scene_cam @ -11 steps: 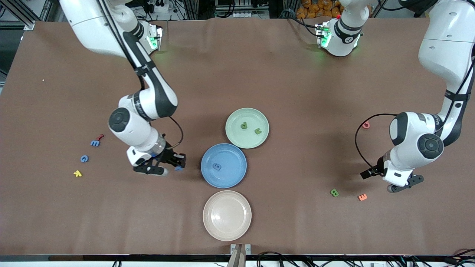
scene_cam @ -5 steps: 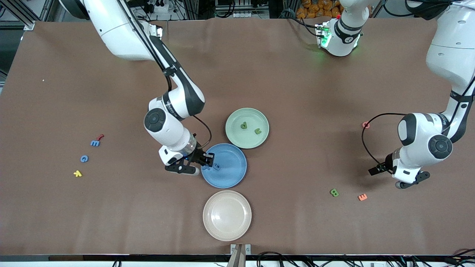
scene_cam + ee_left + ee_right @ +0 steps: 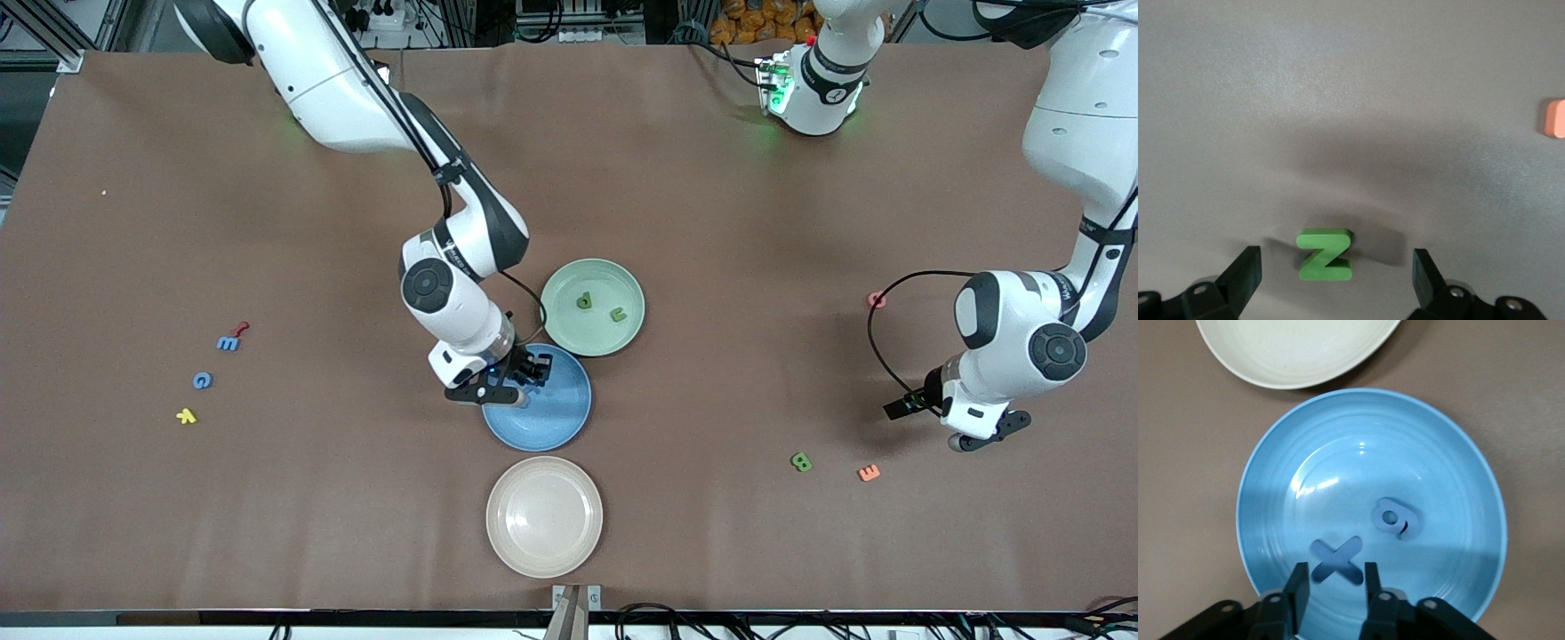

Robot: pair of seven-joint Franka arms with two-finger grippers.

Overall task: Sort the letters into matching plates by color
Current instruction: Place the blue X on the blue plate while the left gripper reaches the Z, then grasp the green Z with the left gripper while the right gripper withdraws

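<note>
While left gripper [image 3: 1331, 270] hangs spread over green Z [image 3: 1325, 254], right gripper [image 3: 1333, 583], closed on blue X, hovers over blue plate [image 3: 1458, 480].

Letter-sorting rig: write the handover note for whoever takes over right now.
Right tool: low over the medium blue round plate, a blue X-shaped letter at its tips.
Left tool: open, waiting above the table near the green Z-shaped letter.
Done: blue 9-shaped piece in the blue plate; two green letters in the pale mint plate.
Left: blue E and blue G at the right arm's end; the green Z. Red, yellow, orange and pink pieces lie loose; the cream plate holds nothing.
</note>
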